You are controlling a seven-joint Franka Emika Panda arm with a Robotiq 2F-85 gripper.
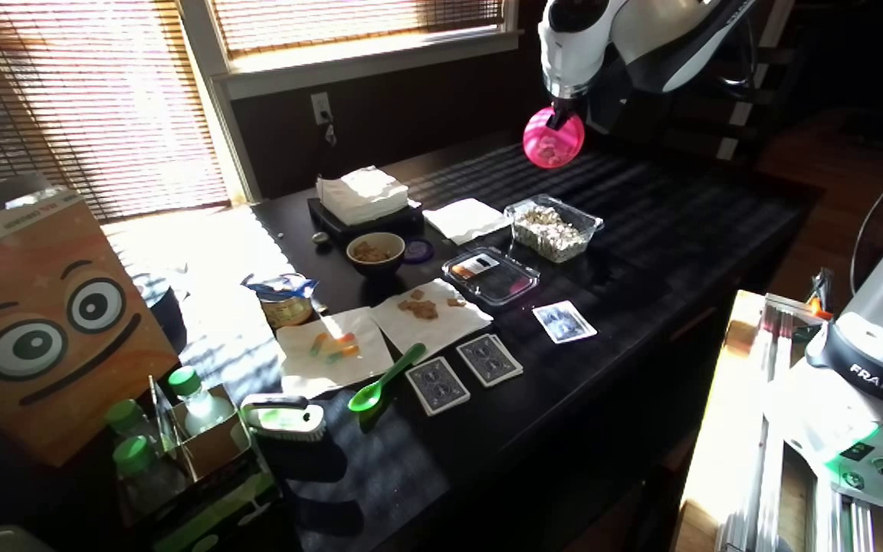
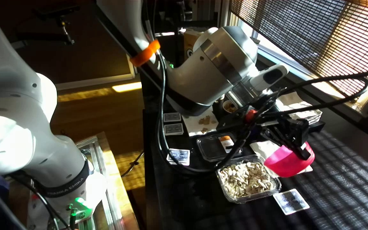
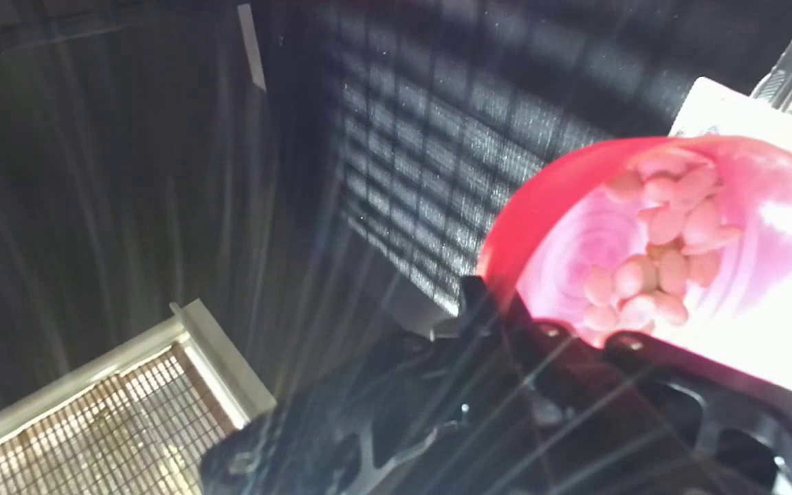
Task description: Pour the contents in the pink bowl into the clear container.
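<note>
Black jaws pinch the wall of a bright pink bowl (image 2: 286, 166), which hangs tilted above a dark counter (image 1: 664, 230) streaked with sunlight. The wrist view looks into the bowl: small oval seeds (image 3: 702, 220), tinted pink, lie inside it, spread across the floor and up one part of the wall. In both exterior views a clear container (image 2: 276, 186) sits on the counter near and lower than the bowl, holding a heap of pale seeds (image 2: 246, 179); whether any of the bowl is over it I cannot tell. Just beside the container, in an exterior view, a playing card (image 2: 291, 201) lies flat; a clear lid (image 1: 491, 276) and a folded napkin (image 1: 464, 220) are also near. Farther along stand a dark bowl (image 1: 376, 267) with a pale rim, brown pieces inside, and a stack of napkins (image 1: 365, 192). Two spread napkins (image 1: 445, 333) carry brown bits (image 1: 420, 308) on one and orange and green bits (image 1: 344, 354) on the other. Next to these lie a green spoon (image 1: 369, 395), two decks of cards (image 1: 490, 359) and a brush (image 1: 288, 422). At one side stands a large orange box (image 1: 50, 322) with a smiling cartoon face, green-capped bottles (image 1: 204, 410) in front of it, and woven blinds (image 1: 365, 23) hang behind, bright with daylight
</note>
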